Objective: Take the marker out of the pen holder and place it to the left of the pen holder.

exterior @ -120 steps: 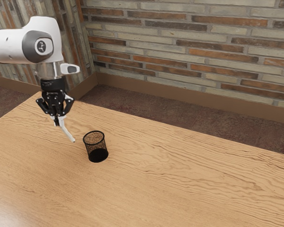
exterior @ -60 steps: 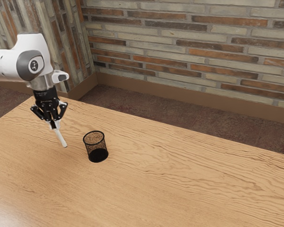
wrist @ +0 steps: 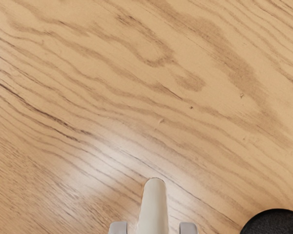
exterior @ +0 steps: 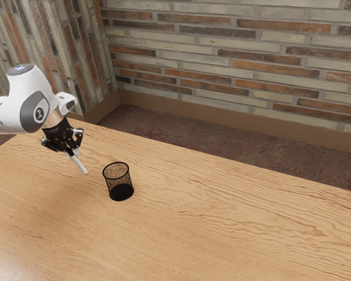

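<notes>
Black claw (exterior: 74, 153) was clamped on the white marker (exterior: 80, 164), tilted at ten o'clock from the mesh pen holder (exterior: 118, 183) in the exterior view; too early release could cause rolling.

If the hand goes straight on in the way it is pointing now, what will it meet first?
Most likely the table top, which the tip of the marker held in the hand should touch first. The pen holder seems beside that line, though depth is unclear.
</notes>
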Robot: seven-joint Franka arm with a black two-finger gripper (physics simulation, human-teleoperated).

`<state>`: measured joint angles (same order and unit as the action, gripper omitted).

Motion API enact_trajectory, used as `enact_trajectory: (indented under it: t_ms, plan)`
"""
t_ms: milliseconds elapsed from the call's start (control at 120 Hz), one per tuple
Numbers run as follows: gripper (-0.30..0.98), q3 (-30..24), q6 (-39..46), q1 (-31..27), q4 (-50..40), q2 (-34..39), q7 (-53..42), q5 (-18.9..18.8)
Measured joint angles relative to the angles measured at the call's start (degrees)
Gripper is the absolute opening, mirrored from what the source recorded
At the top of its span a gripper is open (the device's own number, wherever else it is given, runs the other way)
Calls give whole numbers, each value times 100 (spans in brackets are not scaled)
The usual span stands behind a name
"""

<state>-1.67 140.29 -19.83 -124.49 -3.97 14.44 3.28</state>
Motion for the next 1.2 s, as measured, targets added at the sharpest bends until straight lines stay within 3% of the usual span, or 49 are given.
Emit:
enact_trajectory:
  t_ms: [350,492,617,867,1200]
  plan:
    - [4,107,1324,-5,-122,-575,58,294]
    - [32,113,1517,-4,-114,-700,10,355]
    - [48,114,1482,-4,-116,-609,-28,362]
    - [62,83,-221,-14,430,30,-77,274]
    - [67,-563,-2954,-5,2514,229,-117,-340]
